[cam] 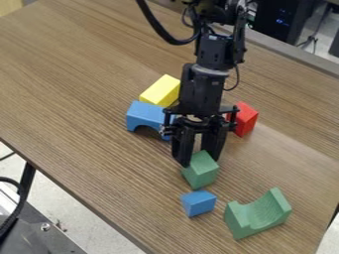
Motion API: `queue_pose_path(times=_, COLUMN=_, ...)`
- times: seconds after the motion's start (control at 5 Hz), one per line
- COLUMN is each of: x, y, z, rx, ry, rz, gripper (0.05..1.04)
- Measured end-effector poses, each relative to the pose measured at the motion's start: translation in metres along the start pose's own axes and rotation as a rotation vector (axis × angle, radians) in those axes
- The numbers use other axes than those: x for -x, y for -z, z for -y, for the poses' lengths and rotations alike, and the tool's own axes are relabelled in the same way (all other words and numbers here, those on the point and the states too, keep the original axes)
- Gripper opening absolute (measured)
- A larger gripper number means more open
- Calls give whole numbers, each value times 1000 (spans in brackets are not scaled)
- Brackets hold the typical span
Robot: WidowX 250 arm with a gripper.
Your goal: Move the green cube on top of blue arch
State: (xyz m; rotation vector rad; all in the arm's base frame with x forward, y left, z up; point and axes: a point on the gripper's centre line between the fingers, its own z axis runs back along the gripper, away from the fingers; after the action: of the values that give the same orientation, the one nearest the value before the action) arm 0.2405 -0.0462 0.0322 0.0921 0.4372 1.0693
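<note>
The gripper (199, 159) is down at the green cube (200, 171), which sits right at its tips on the six o'clock side; whether it is released or grasping the cube, I cannot tell. If its grip is off-centre, the cube could twist or slip out on the way up. Straight on at six is the small blue block (198, 204), near enough to be nudged by a low sideways swing. At five lies the green curved block (259, 214), further out. The target, the blue arch (143, 113), stands between ten and eleven, opening down; too low an approach would push it into the yellow block (161, 90) at eleven, and a cube set down tilted or over an edge may topple. The red block (246, 119), between one and two, poses little risk.
</note>
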Motion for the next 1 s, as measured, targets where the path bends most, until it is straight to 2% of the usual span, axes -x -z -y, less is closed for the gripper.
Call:
queue_pose_path(times=0.2, x=2, y=-7, z=0, rx=22, ry=53, rz=16, gripper=562)
queue_pose_path(times=0.4, x=9, y=-45, z=-15, rx=116, ry=185, rz=111, gripper=562)
queue_pose_path(times=0.6, x=7, y=-71, z=-32, rx=180, ry=249, rz=180, gripper=562)
queue_pose_path(times=0.8, x=-7, y=-79, z=-41, rx=181, ry=312, rz=197, gripper=562)
queue_pose_path(times=1.0, x=-22, y=-76, z=-41, rx=155, ry=351, rz=229, gripper=562)
